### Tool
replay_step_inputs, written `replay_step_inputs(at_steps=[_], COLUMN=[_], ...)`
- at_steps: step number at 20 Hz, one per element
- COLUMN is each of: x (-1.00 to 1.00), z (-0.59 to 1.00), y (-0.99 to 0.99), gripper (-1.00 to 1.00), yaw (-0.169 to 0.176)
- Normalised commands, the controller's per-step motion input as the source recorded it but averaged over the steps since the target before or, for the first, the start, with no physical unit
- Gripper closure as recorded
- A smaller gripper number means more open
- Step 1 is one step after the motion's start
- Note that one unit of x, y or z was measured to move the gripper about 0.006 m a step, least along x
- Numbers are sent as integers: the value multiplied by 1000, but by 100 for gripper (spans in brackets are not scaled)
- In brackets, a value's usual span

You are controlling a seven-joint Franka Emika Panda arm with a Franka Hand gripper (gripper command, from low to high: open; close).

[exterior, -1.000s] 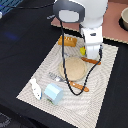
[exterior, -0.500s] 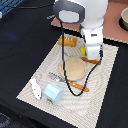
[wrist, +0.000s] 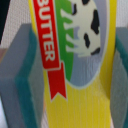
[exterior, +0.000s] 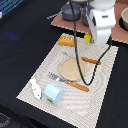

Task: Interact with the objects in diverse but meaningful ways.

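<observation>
Arm: white Franka arm, reaching down from the upper edge of the exterior view, wrist pointing downward above the striped mat (exterior: 35,85).
Gripper (exterior: 90,40): hanging at the mat's far edge.
Fingers (wrist: 22,75): grey pads closed against both faces of the yellow butter packet (wrist: 75,60).
</observation>
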Motion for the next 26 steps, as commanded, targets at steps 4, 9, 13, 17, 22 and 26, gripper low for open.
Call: replay_step_inputs(at_steps=[4, 9, 13, 17, 22, 26], x=[-766, -680, -560, -563, -583, -699], z=[121, 11, 0, -6, -131, -221], y=[-469, -625, -751, -754, -725, -599], gripper=[100, 100, 100, 100, 100, 100], yaw=[5, 0, 0, 0, 0, 0])
